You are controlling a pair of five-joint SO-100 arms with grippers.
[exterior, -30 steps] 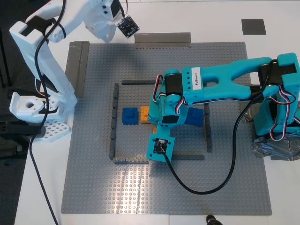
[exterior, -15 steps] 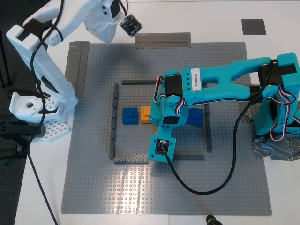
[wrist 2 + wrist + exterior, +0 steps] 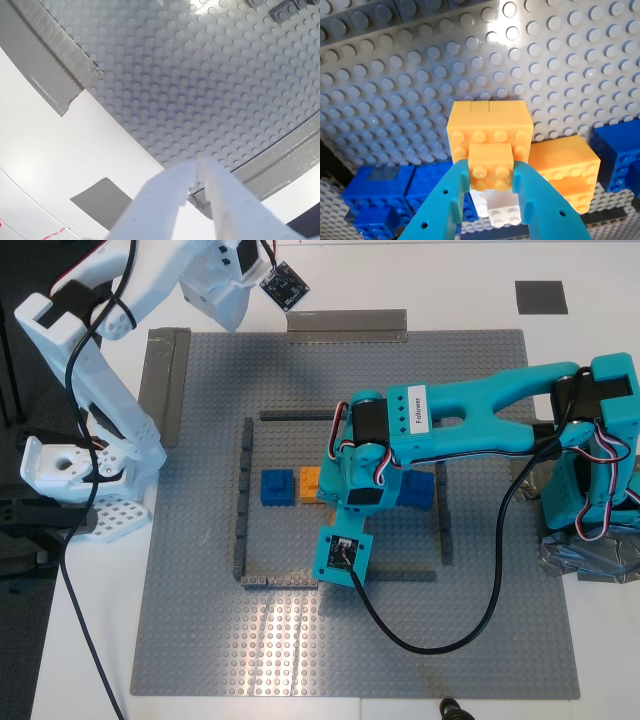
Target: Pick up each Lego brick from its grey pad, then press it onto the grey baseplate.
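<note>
In the first wrist view my first gripper (image 3: 491,172) is shut on a small orange Lego brick (image 3: 491,169), held against a larger orange block (image 3: 489,127) that stands on the grey baseplate (image 3: 570,60). In the exterior view the teal first arm (image 3: 420,430) reaches over the baseplate (image 3: 450,640) and hides its own jaws; an orange block (image 3: 309,483) and a blue Lego brick (image 3: 278,486) show beside it inside the dark frame (image 3: 243,500). My second gripper (image 3: 197,167) is shut and empty, raised over the baseplate's far edge at the exterior view's upper left (image 3: 238,312). One grey pad (image 3: 541,296) lies bare.
More blocks crowd the first gripper: another orange one (image 3: 565,160), blue ones (image 3: 385,190) (image 3: 620,160) and a white brick (image 3: 502,212). Grey tape strips (image 3: 347,325) (image 3: 165,380) line the baseplate's edges. A dark-grey square (image 3: 97,197) lies on the white table near the second gripper.
The white second arm's gripper has drifted slightly up and toward the exterior view's right. The teal first arm has barely moved and still holds the orange brick.
</note>
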